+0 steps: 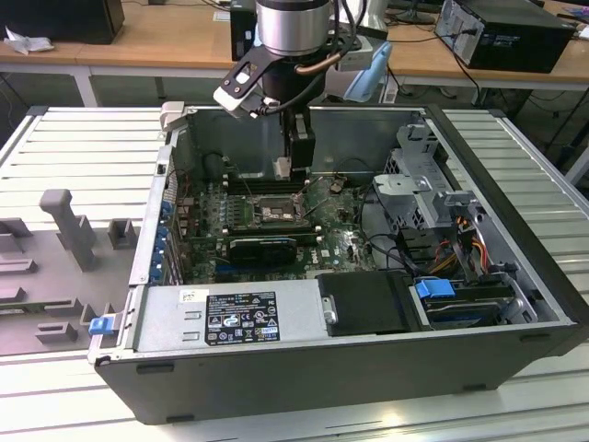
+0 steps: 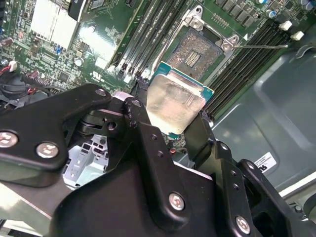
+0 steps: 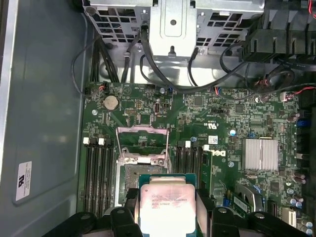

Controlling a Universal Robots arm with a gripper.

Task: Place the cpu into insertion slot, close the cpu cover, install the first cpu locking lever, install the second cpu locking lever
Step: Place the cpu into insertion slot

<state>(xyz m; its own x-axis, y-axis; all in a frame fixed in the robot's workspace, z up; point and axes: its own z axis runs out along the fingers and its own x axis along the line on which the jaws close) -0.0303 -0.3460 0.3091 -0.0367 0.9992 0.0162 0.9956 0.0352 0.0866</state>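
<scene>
My gripper (image 1: 283,166) hangs inside the open computer case, shut on the cpu (image 1: 282,168), a little above the motherboard. In both wrist views the cpu (image 2: 175,103) (image 3: 167,205) is a pale silver square on a green edge, pinched between the two black fingers (image 2: 143,123) (image 3: 129,210). The insertion slot (image 2: 197,52) (image 3: 128,173) (image 1: 273,214) lies open just beyond the chip, its pin field bare. The cpu cover (image 3: 142,143) stands swung up on the far side of the socket. A thin metal lever (image 2: 261,47) sticks out beside the socket.
Long black memory slots (image 3: 96,168) flank the socket on both sides. A black expansion card (image 1: 262,247) lies nearer the power supply (image 1: 230,318). The drive cage (image 1: 414,184) and cables (image 3: 163,74) fill the exterior view's right. A grey fixture (image 1: 64,221) stands outside the case.
</scene>
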